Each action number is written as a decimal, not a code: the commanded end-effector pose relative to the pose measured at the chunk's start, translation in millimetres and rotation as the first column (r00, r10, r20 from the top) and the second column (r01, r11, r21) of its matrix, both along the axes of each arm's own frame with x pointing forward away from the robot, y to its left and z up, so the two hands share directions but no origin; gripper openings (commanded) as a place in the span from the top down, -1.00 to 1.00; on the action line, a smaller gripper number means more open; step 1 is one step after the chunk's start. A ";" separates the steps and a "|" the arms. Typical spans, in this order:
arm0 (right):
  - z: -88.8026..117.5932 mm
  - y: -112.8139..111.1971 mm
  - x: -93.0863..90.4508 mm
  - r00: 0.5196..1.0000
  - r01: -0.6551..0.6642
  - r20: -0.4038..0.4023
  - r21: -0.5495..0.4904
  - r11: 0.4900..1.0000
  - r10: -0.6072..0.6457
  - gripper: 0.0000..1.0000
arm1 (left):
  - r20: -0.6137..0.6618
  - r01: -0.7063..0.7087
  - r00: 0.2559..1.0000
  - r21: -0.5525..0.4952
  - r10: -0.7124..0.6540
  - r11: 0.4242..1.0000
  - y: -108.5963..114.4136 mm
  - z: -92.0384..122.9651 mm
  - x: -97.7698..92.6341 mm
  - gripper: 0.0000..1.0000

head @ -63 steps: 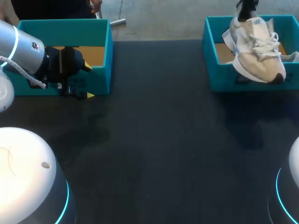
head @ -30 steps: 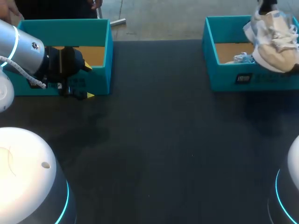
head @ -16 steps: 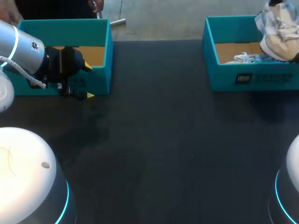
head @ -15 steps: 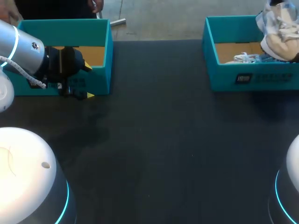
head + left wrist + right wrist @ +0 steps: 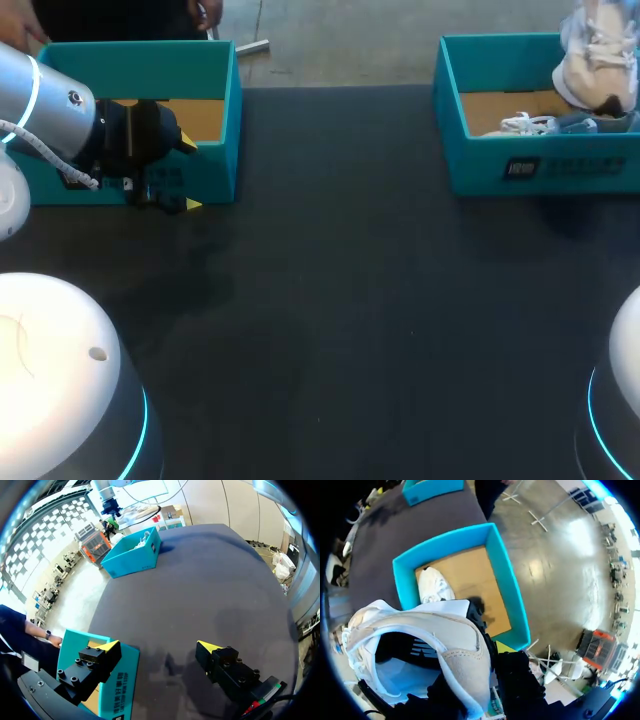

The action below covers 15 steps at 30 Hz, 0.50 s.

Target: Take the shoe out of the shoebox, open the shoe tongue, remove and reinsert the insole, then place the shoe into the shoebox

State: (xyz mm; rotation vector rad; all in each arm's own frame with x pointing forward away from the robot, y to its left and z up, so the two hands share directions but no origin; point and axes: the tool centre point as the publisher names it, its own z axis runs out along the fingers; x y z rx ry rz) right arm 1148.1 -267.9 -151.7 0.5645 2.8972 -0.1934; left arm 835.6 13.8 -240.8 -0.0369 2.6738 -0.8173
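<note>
**Op:** As I read the head feed, the shoe (image 5: 594, 62) hangs above the shoebox (image 5: 480, 170), over its right end, with the toe pointing down toward the box.

**Desk:** What's holding it?

**Op:** My right gripper (image 5: 490, 630). It's clamped on the shoe at the heel end. On the wrist feed the shoe's opening covers most of the fingers, so I only see one yellow tip beside it.

**Desk:** Anything inside the shoebox?

**Op:** A second shoe (image 5: 434, 585), lying on the cardboard floor near the front wall.

**Desk:** And your left side?

**Op:** Well apart from the shoebox, clear across the table (image 5: 350, 300), at the other box (image 5: 140, 68). My left gripper (image 5: 159, 646) has its fingers spread wide, one above that box's inside and one out over the table, with the box's wall between them. I cannot tell whether either finger touches the wall.
</note>
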 end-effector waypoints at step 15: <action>3.4 -20.7 -10.6 0.831 0.550 0.045 0.070 0.832 -0.554 1.00 | 0.000 -0.001 1.000 0.004 0.001 1.000 -0.2 0.1 -0.4 -1.00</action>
